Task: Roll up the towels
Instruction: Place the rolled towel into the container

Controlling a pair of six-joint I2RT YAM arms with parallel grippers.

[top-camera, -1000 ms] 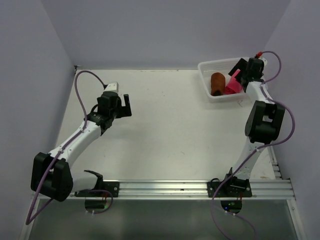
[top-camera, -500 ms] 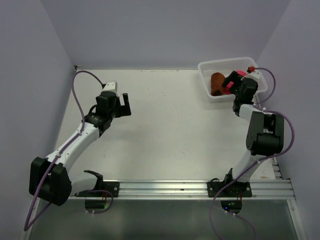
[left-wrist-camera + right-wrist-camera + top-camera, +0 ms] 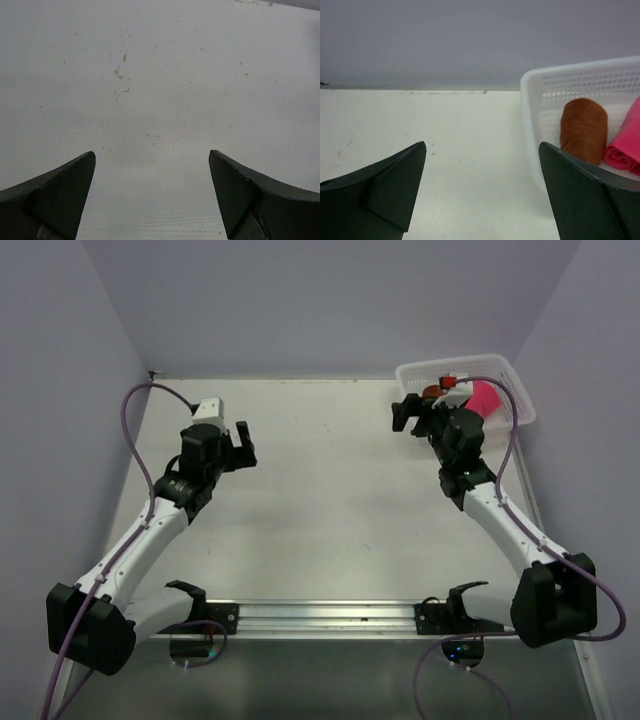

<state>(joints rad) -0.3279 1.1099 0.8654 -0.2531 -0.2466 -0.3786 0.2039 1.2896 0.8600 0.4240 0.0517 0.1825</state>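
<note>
Both towels lie rolled up, side by side, in the white mesh basket point(image 3: 470, 360) at the back right. The rust-brown towel point(image 3: 582, 130) is on the left and the bright pink towel point(image 3: 625, 145) on the right. In the top view the pink towel point(image 3: 485, 398) shows, and the brown towel point(image 3: 432, 392) is mostly hidden behind the right arm. My right gripper point(image 3: 408, 418) is open and empty over the table just left of the basket; it also shows in the right wrist view point(image 3: 482, 145). My left gripper point(image 3: 240, 443) is open and empty over the bare table at the left point(image 3: 151, 153).
The basket's near-left wall point(image 3: 530, 115) stands just right of my right gripper. Purple walls enclose the table at the back and on both sides. A metal rail point(image 3: 330, 617) with the arm bases runs along the near edge.
My right arm has swung out of the basket to the left and now holds its open gripper over the table. The towels stay in the basket. My left arm has shifted slightly left.
</note>
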